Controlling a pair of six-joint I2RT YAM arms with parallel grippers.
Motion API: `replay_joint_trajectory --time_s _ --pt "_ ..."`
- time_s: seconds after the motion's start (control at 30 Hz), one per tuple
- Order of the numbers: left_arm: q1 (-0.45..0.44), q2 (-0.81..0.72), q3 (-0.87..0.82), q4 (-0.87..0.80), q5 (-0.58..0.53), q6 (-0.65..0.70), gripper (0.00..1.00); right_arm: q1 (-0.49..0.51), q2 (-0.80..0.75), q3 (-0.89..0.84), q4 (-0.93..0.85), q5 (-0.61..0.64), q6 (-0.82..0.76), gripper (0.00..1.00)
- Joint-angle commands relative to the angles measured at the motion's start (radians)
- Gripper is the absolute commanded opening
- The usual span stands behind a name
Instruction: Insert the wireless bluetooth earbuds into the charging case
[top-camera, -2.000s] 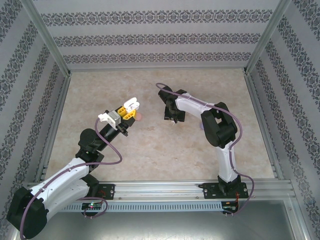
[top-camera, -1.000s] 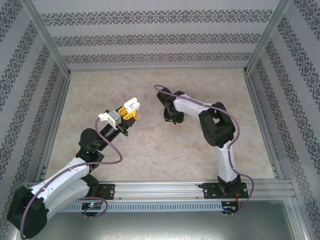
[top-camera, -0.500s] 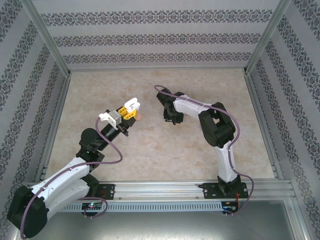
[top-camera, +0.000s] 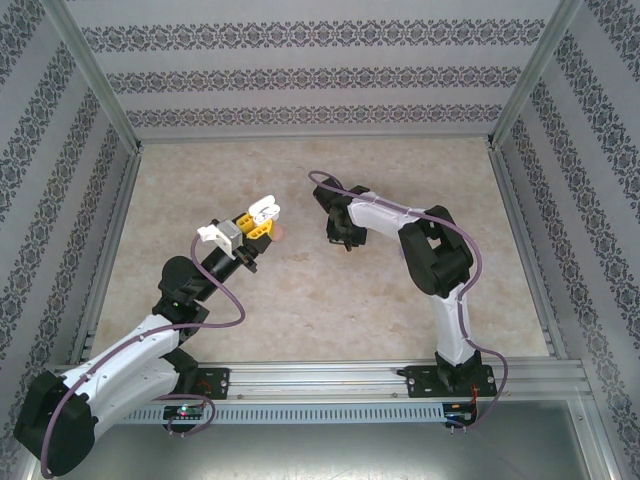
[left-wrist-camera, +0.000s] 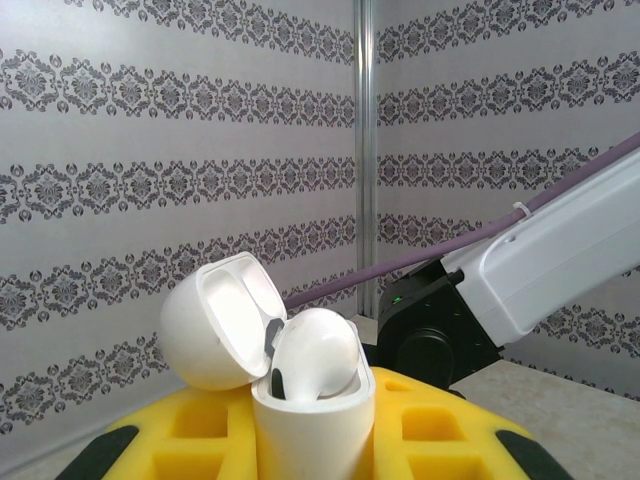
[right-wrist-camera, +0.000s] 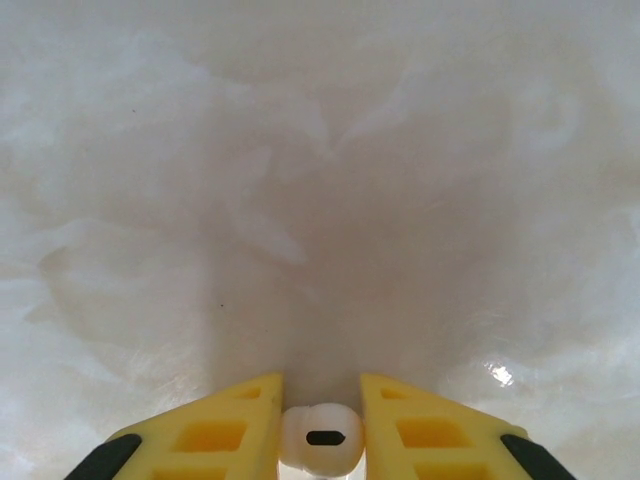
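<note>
Nothing here can be read: no lettering, brand, number or sign. The white charging case (left-wrist-camera: 312, 425) and the white earbud (right-wrist-camera: 320, 440) look plain, and the wallpaper (left-wrist-camera: 150, 180) bands are ornament, not writing.

The case (left-wrist-camera: 310, 425) and earbud (right-wrist-camera: 320, 437) are white, the fingers (right-wrist-camera: 215, 435) yellow, the table (top-camera: 300, 310) mottled beige, the walls (top-camera: 300, 75) grey with dark damask bands, the cable (left-wrist-camera: 345, 279) purple.

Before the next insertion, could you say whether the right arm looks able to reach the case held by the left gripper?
Probably yes: the case sits lid-open in the left gripper, and bare table separates it from the right gripper, which grips an earbud.
</note>
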Motion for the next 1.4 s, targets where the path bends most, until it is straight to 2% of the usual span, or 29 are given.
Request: replay_joint_trajectory --time_s 0.0,0.4,0.63,0.9,1.17,1.37 --pt "-0.010 -0.002 0.011 0.055 0.023 -0.013 0.00 0.007 -0.048 -0.045 -0.005 0.027 -0.003 0.23" --pt "-0.009 0.010 0.058 0.033 0.041 0.015 0.00 0.032 -0.269 -0.062 0.028 0.073 -0.067 0.24" --pt "-0.010 0.018 0.091 0.005 0.060 0.062 0.00 0.081 -0.420 0.009 0.034 0.104 -0.157 0.25" --pt "-0.010 0.036 0.158 -0.044 0.131 0.108 0.00 0.146 -0.571 0.111 0.055 0.148 -0.262 0.26" --pt "-0.010 0.114 0.214 -0.052 0.174 0.116 0.00 0.197 -0.695 0.151 0.110 0.158 -0.342 0.27" --pt "-0.012 0.209 0.239 0.015 0.200 0.064 0.00 0.241 -0.752 0.139 0.163 0.161 -0.402 0.27"
